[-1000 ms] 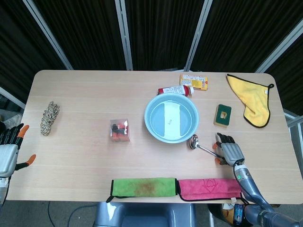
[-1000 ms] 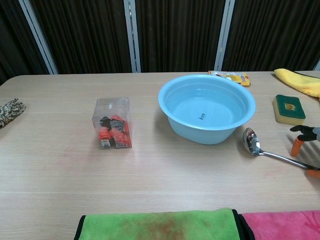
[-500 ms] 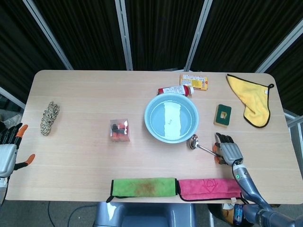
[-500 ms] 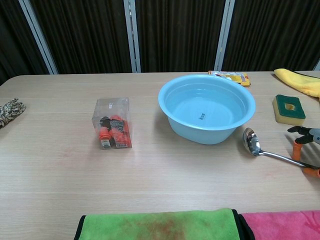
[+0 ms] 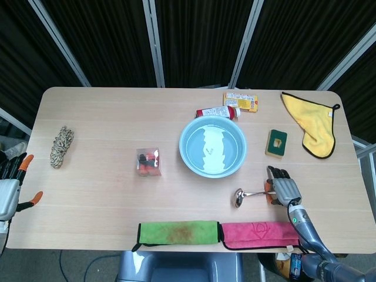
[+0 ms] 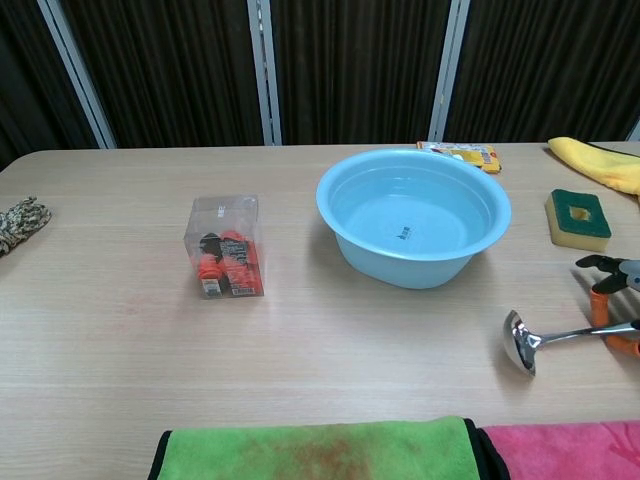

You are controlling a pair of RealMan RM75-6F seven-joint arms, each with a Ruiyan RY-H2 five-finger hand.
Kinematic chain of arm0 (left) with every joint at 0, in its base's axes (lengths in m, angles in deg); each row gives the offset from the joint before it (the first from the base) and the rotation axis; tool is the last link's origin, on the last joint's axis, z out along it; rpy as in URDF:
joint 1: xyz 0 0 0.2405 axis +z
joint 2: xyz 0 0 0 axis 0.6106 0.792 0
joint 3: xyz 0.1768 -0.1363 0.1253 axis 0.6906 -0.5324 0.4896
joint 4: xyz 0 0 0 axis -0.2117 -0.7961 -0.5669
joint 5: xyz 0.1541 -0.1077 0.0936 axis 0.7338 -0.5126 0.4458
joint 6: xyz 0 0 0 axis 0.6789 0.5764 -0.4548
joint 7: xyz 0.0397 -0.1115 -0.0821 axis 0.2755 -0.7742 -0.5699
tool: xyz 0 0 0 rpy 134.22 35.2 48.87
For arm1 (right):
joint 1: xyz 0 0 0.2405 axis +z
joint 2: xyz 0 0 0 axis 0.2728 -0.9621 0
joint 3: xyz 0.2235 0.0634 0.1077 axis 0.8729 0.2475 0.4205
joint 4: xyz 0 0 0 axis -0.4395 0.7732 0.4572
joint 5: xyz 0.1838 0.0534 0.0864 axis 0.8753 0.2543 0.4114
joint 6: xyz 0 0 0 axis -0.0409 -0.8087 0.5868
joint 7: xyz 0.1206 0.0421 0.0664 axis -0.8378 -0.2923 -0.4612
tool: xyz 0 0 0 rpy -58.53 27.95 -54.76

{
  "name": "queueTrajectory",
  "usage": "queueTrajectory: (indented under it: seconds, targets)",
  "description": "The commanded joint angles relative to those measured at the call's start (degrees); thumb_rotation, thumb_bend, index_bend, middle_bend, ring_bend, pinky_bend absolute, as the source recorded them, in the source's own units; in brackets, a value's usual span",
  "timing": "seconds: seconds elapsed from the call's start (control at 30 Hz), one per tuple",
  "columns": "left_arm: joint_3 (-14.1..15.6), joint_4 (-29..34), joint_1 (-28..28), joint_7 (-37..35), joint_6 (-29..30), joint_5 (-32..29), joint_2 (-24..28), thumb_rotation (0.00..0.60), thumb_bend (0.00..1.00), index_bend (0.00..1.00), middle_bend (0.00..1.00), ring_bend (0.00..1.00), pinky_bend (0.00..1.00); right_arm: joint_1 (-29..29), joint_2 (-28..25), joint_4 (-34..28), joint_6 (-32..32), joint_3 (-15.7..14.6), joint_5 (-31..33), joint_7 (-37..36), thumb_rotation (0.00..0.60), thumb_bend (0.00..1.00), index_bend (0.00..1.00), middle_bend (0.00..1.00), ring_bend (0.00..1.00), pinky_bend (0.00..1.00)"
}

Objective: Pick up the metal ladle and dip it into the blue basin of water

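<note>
The blue basin [image 5: 183,147] [image 6: 400,268] stands mid-table, its water rippling. The metal ladle [image 5: 239,197] [image 6: 522,342] lies in front of it and to its right, bowl toward the table middle and tipped on its side, handle running right. My right hand [image 5: 283,189] [image 6: 606,296] holds the end of the handle between its orange-tipped fingers, at the right edge of the chest view. My left hand [image 5: 10,187] hangs off the table's left edge with fingers apart and nothing in it; the chest view does not show it.
A clear box [image 5: 148,162] [image 6: 226,247] of orange parts stands left of the basin. Green [image 5: 179,232] and pink [image 5: 258,234] cloths lie along the front edge. A sponge [image 5: 276,143], a yellow cloth [image 5: 311,123], a tube [image 5: 217,111], a packet [image 5: 239,101] and a rope [image 5: 61,146] lie around.
The ladle's bowl has swung away from the basin toward the front edge, pivoting about the handle in my right hand. The water now ripples. My left hand has not moved.
</note>
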Motion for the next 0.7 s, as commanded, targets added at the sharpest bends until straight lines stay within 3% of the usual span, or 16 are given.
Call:
queueTrajectory:
  seconds: [0.03, 0.7]
  targets:
    - [0.0, 0.0, 0.0, -0.1, 0.1, 0.1, 0.0, 0.600, 0.24, 0.00, 0.00, 0.00, 0.00, -0.1, -0.2, -0.3, -0.4, 0.0, -0.2, 0.0, 0.600, 0.35, 0.56, 0.00, 0.00, 0.00]
    - [0.3, 0.3, 0.1, -0.7, 0.3, 0.9, 0.3, 0.600, 0.24, 0.00, 0.00, 0.00, 0.00, -1.6, -5.6, -6.3, -3.5, -0.3, 0.1, 4.7, 0.600, 0.45, 0.60, 0.00, 0.00, 0.00]
